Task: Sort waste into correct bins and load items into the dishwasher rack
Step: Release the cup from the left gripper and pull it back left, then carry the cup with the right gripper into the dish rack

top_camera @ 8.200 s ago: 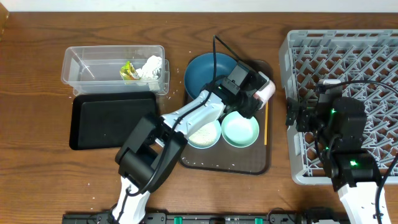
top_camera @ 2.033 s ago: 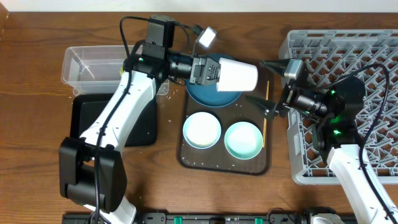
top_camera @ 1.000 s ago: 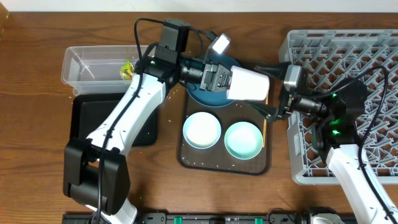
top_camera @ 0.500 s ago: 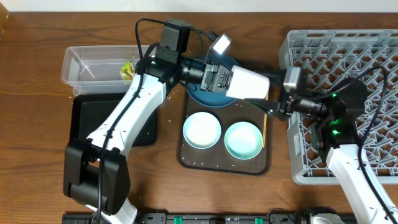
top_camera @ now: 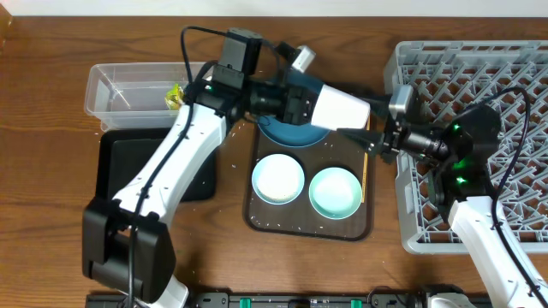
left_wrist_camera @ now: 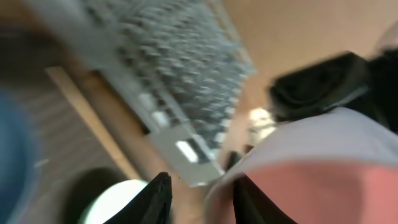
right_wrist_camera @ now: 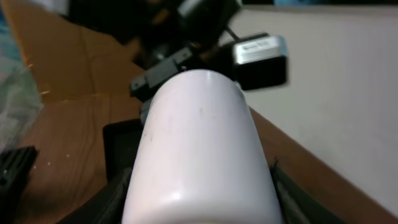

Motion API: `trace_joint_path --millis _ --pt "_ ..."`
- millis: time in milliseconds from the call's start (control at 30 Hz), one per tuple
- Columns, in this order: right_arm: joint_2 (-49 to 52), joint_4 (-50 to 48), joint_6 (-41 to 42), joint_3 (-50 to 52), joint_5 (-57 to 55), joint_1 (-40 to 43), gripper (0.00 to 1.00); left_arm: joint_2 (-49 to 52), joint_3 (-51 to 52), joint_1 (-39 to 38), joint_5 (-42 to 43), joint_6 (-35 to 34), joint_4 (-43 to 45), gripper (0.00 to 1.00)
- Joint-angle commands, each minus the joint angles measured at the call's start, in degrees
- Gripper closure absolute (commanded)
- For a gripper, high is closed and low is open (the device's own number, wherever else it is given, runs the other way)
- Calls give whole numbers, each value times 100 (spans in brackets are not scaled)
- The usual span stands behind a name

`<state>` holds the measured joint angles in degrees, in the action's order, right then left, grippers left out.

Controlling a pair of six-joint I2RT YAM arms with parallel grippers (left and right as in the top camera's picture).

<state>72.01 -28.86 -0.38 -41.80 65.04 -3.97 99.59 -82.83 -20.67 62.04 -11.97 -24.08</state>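
Right gripper (top_camera: pixel 366 116) fingers, spread wide around the cup (top_camera: pixel 341 109) a second ago, now sit closed on it. Left gripper (top_camera: pixel 301 103) jaws, tight then, now show a gap.

- Cup: pinkish-white, lying on its side in mid-air between the two arms. It is above the edge of the dark-blue bowl-plate (top_camera: pixel 282 133) on the brown tray (top_camera: pixel 257 214) and well short of the dishwasher rack (top_camera: pixel 479 60).
- Right pincer: clamped across the cup's far end; in the right wrist view the cup (right_wrist_camera: pixel 199 149) fills the space between the fingers.
- Left pincer: apart, slack at the cup's near end. The left wrist view is too blurred to tell whether a finger (left_wrist_camera: pixel 158 199) still touches the cup wall.

Risks, as I judge them:
- If a left finger is still hooked at the rim when I back that arm off, it may drag the cup out of the right grip.
- The right hold is on a smooth round wall near one end, so the cup could tip or slide.
- A drop would land on the bowl-plate or the two mint bowls (top_camera: pixel 278 178) (top_camera: pixel 336 192), so chipping is possible.
- On the swing to the rack, the cup could clip the near wall.
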Motion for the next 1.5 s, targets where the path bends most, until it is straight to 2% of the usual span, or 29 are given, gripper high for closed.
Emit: trace_joint_path --millis 0,200,367,500,700,867,1033,1300,1467 --pt "-101 334 81 -94 -599 28 82 52 9 319 -2033 48 -424 66" --pt "-105 1506 516 -96 -2391 402 93 -238 9 789 -3453 122 -1641 66" --pt "-254 1969 680 -162 -3139 817 90 -675 9 1106 -4470 520 -2310 66" --pt "-407 3005 680 -614 -4127 1137 89 -1106 9 1228 -5110 726 -2529 66" --pt "-404 5296 632 -1991 -5934 1462 94 -1491 9 1235 -5313 726 -2516 66" --pt "-330 6719 584 -3018 -6985 1834 99 -1504 9 1235 -5311 723 -2518 66" --pt "-278 7130 472 -3285 -7265 2411 99 -1504 9 1235 -5311 723 -2518 66" --pt "203 7069 293 -3285 -7237 3694 99 -1506 9 1235 -5309 723 -2518 66" --pt "629 6959 293 -3285 -7215 4221 99 -1506 9 1235 -5309 723 -2518 66"
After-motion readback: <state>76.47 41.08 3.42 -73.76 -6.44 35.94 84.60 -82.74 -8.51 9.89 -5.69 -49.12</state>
